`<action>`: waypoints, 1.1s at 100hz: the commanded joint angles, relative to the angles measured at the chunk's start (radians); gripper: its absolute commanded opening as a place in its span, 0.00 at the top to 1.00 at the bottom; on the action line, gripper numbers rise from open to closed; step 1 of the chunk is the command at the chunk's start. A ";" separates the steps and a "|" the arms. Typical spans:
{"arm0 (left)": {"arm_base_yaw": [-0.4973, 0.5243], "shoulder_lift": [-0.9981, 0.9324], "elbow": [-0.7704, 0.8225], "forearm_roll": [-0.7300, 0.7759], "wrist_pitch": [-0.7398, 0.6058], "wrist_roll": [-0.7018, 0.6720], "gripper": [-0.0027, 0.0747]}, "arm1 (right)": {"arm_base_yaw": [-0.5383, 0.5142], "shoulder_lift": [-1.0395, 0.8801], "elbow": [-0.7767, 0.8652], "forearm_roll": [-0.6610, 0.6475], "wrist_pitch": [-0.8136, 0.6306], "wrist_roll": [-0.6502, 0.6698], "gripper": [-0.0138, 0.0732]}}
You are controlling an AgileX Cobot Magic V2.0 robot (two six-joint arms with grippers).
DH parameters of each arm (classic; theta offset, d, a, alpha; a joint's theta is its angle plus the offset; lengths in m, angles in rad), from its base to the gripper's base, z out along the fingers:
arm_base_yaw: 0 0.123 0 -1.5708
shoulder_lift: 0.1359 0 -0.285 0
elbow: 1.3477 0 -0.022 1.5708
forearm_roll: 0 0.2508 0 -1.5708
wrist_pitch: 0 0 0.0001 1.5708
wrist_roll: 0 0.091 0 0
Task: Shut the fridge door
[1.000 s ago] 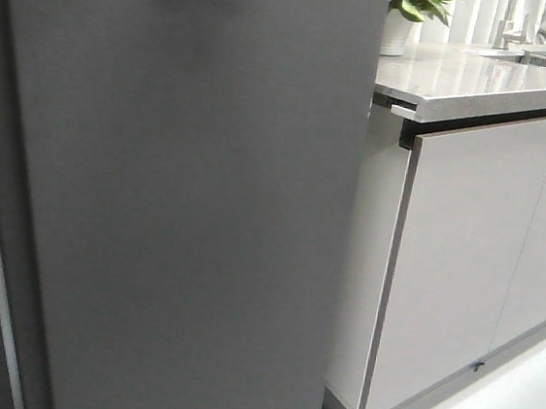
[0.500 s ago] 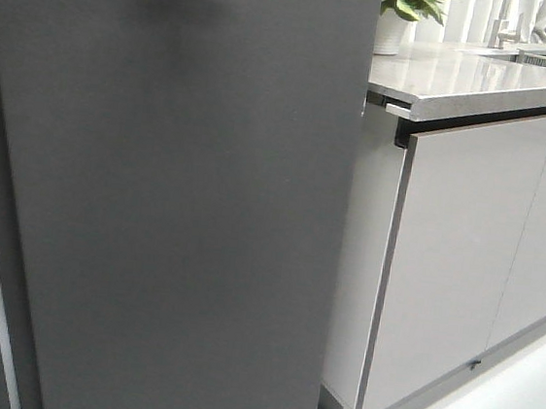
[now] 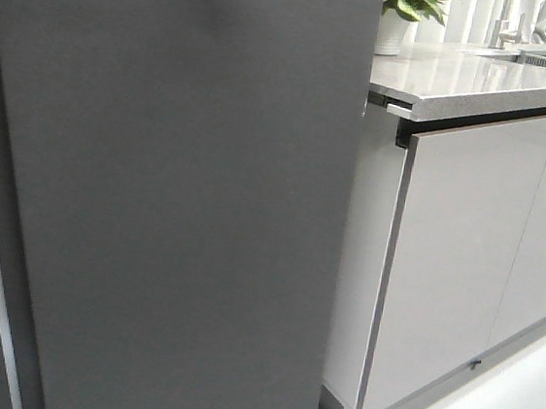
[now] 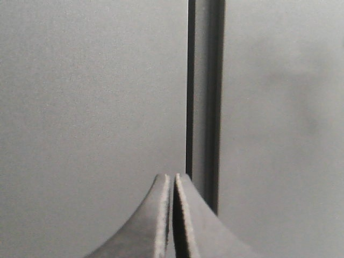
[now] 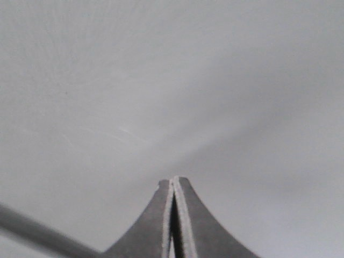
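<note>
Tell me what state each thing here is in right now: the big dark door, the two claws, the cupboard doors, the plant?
fridge door: fills most of the front view; whether it is fully shut cannot be told.
left gripper: shut, holding nothing, tips close to a dark seam between grey panels.
right gripper: shut, holding nothing, facing a plain grey surface.
cabinet doors: closed.
plant: upright in a white pot on the countertop.

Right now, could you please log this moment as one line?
fridge door: fills front view | left gripper: shut, empty | right gripper: shut, empty
</note>
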 commanded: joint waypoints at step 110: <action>-0.006 -0.020 0.035 -0.004 -0.073 -0.004 0.99 | -0.547 -1.740 1.711 -0.477 -0.246 -0.008 0.89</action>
